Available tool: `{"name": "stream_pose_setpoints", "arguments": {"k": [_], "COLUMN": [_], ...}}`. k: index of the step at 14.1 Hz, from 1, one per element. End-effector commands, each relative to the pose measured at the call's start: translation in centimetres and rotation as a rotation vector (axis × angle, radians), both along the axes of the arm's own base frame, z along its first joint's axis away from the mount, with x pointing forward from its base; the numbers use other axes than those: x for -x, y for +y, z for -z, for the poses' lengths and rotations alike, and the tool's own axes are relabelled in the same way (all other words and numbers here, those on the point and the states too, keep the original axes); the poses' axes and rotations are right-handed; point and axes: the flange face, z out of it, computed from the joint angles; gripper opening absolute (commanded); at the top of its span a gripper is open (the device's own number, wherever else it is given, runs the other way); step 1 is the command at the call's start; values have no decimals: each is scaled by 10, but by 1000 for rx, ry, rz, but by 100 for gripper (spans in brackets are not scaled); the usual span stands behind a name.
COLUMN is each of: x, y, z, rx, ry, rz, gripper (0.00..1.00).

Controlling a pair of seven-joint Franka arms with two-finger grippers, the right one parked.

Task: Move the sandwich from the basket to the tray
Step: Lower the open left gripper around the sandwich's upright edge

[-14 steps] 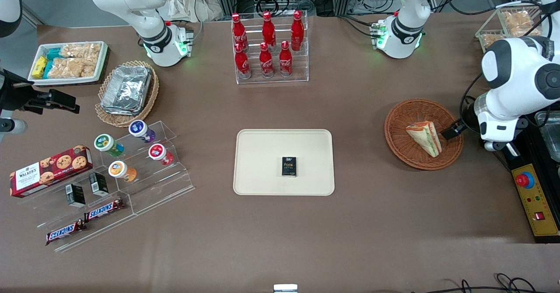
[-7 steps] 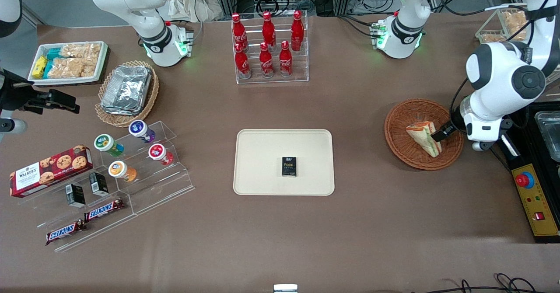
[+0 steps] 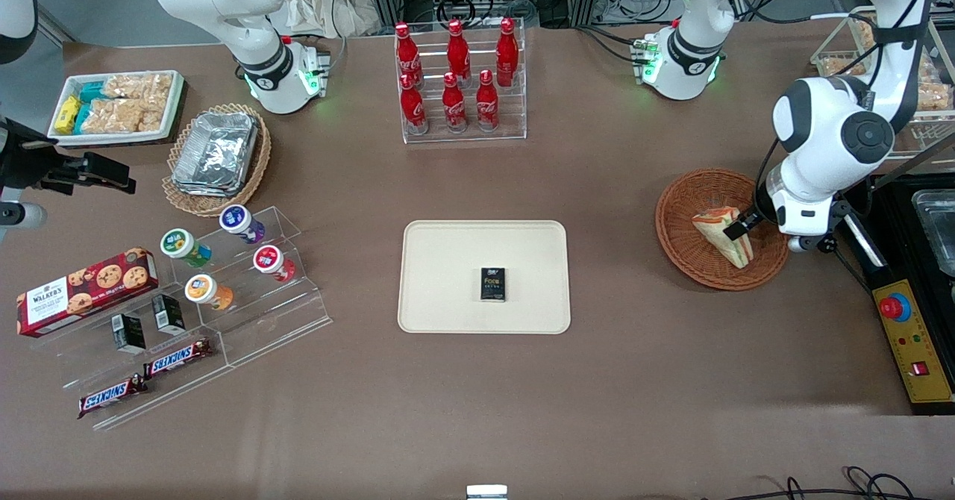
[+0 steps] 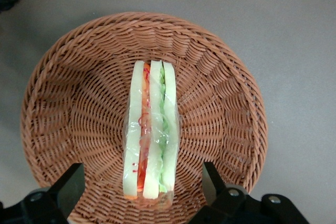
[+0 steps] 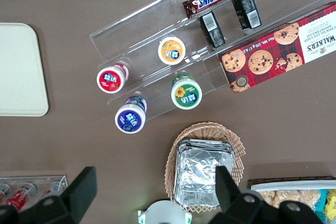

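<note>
**Wedge sandwich in wicker basket, gripper overhead**

Sandwich (image 4: 150,135): triangular wedge, pale bread, red and green filling layers, wrapped in clear crinkled film. Stands on edge in the basket (image 4: 68,103), cut face up.

Basket: round, shallow, reddish-brown woven wicker with a ribbed, radiating weave. Sits on the brown table toward the working arm's end.

Gripper (image 4: 139,190): hangs just above the sandwich. Fingers (image 4: 65,190) spread wide, one to each side of the wedge, clear of the bread and holding nothing. In the front view the gripper (image 3: 739,227) overlaps the sandwich (image 3: 716,233) inside the basket (image 3: 686,194).

Tray (image 3: 448,261): flat, cream-beige, rectangular, rounded corners, low rim. Mid-table, well apart from the basket. A small black box (image 3: 492,284) lies on it.

Surroundings: clear acrylic rack of red cola bottles (image 3: 456,78), farther from the front camera than the tray. Toward the parked arm's end: tan wicker basket of foil containers (image 3: 216,153), white tray of snack packets (image 3: 116,104), stepped acrylic stand with round lidded tubs (image 3: 224,254), red cookie box (image 3: 86,289), Snickers bars (image 3: 145,377). Nothing lies on the bare tabletop between basket and tray.
</note>
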Motion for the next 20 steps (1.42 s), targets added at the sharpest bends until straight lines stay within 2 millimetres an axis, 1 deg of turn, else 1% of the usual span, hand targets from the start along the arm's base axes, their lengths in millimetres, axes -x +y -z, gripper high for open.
{"name": "stream_pose_setpoints", "arguments": {"k": [1,4,6,8,11,12,13,14,15,19,20], "x": [17,24,30,33,36,36,36,36,36,35,34], "y": [-2,-3,-3,-3,-2,-2,-3,-3,-3,-2,-1], "z": [12,23,37,48,57,58,57,58,59,57,55], "rx": [-3,-2,-3,-4,-4,-4,-4,-5,-5,-6,-5], "ry": [-48,-49,-66,-68,-80,-78,-80,-78,-75,-70,-69], "rz": [-9,-7,2,5,4,6,7,10,11,57,77], "gripper": [99,99,99,99,98,86,55,17,0,0,0]}}
